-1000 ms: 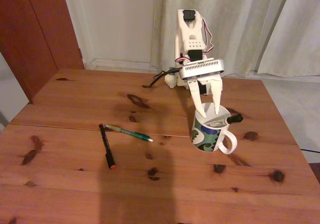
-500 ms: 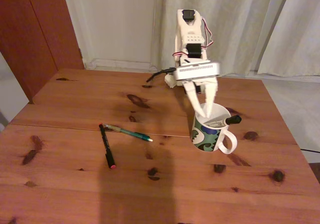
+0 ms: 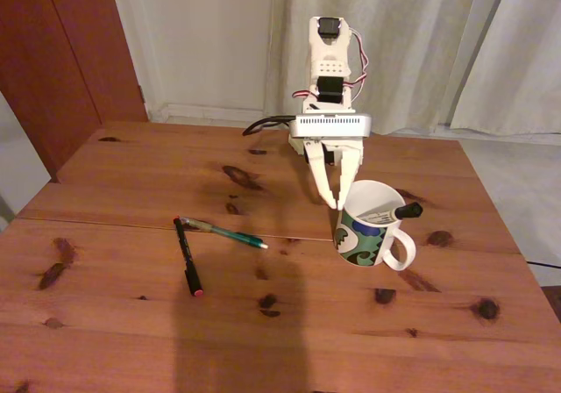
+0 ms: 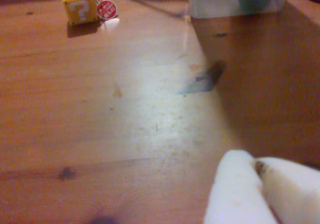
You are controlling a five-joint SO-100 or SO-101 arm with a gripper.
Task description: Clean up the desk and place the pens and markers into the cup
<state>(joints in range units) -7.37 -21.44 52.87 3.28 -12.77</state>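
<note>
White marker (image 3: pixel 390 211) sitting in the mug (image 3: pixel 366 235), teal pen (image 3: pixel 230 232) and black pen (image 3: pixel 187 257) lying on the desk (image 3: pixel 123 323), gripper (image 3: pixel 337 204) hanging closed, empty.

We see a reddish-brown wooden table (image 3: pixel 131 323) with dark knots and one seam crossing it from left to right in the fixed view. A white cup (image 3: pixel 368 231) with a green, blue and dark pattern stands on it right of centre, handle toward the right. Left of the cup lie a teal-green pen (image 3: pixel 230 232) and a black pen with a red tip (image 3: pixel 187 257), their upper ends touching. In the wrist view, a yellow cube (image 4: pixel 79 4) with a red tag (image 4: pixel 106 9) rests on the wood.
</note>
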